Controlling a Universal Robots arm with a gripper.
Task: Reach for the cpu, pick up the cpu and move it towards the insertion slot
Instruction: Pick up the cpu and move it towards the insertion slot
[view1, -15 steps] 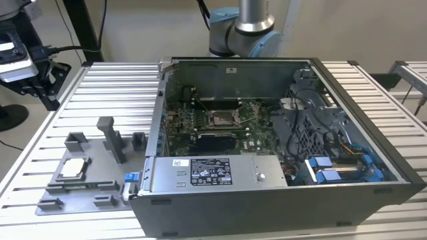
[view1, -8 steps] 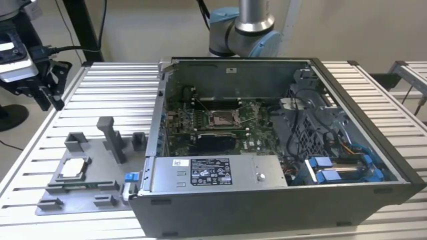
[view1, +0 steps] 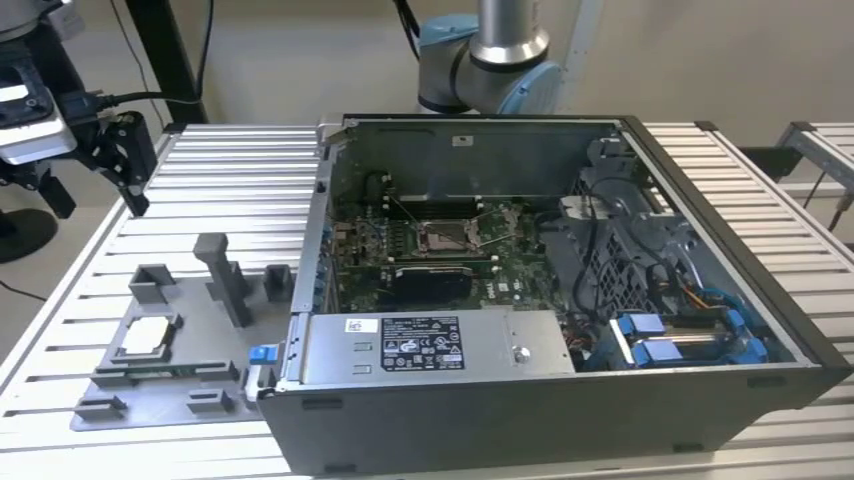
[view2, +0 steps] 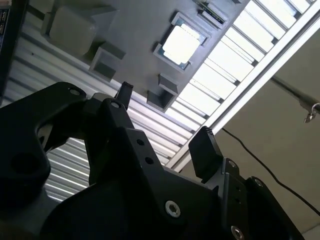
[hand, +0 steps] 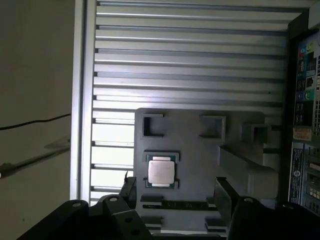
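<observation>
Exterior view: the gripper (view1: 94, 185) hangs well above the cpu (view1: 144, 337), which lies flat in the grey fixture (view1: 200, 360). That nest probably keeps it square for a clean pick. The insertion slot (view1: 445, 236) sits far off inside the computer case (view1: 534, 420).

Second wrist view: jaws spread wide and empty, cpu (view2: 181, 44) well beyond the fingertips.

First wrist view: the cpu (hand: 161, 172) lies between the open fingers' line, not touched.

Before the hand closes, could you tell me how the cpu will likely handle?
The cpu is a thin flat square, so probably stiff and light. Framed by the grey fixture, it likely won't slide if pushed. Its smooth face may be slippery.
</observation>
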